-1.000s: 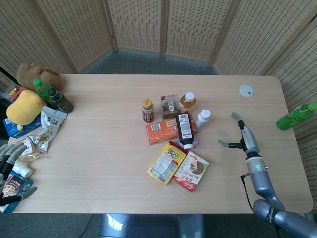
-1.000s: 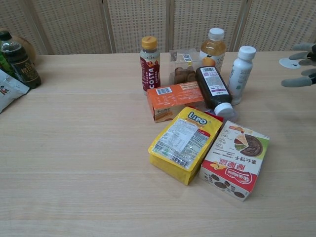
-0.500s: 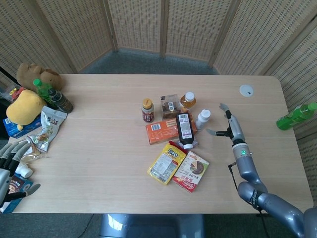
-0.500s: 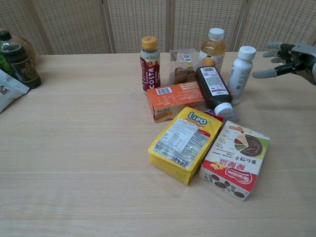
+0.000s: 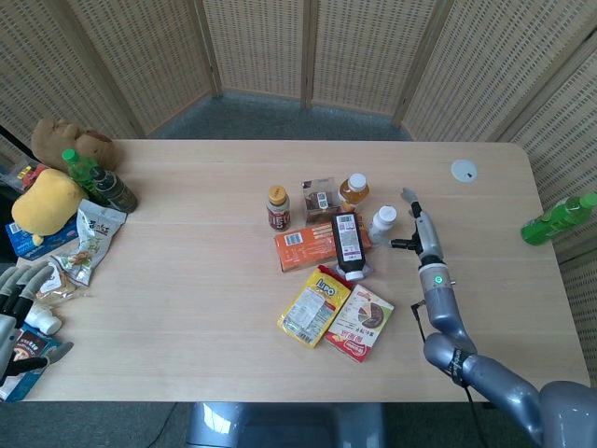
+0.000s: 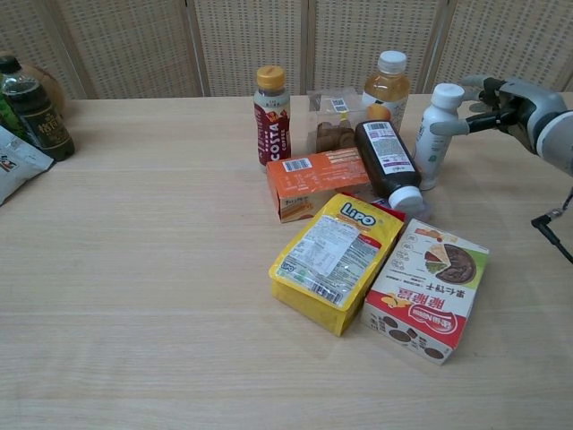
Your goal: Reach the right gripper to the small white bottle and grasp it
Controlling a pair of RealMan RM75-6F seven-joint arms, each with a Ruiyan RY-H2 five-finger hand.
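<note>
The small white bottle [image 5: 381,222] [image 6: 436,134] stands upright at the right end of the cluster of groceries in the middle of the table. My right hand [image 5: 416,230] [image 6: 498,100] is just to its right, with the fingers spread and nothing in them. In the chest view the thumb tip [image 6: 440,128] reaches the bottle's shoulder; I cannot tell whether it touches. My left hand [image 5: 17,303] lies at the table's near left corner, fingers apart, far from the bottle.
Left of the white bottle are a lying dark bottle [image 6: 387,163], a tea bottle [image 6: 387,82], a clear cookie box [image 6: 333,121], a Costa bottle [image 6: 271,115], an orange box [image 6: 315,182], a yellow pack [image 6: 334,260] and a red box [image 6: 428,287]. Further right are a white disc [image 5: 464,170] and a green bottle [image 5: 557,218].
My right hand has travelled left across the table from well clear of the bottle to right beside it. The bottle and the left hand have barely moved.
</note>
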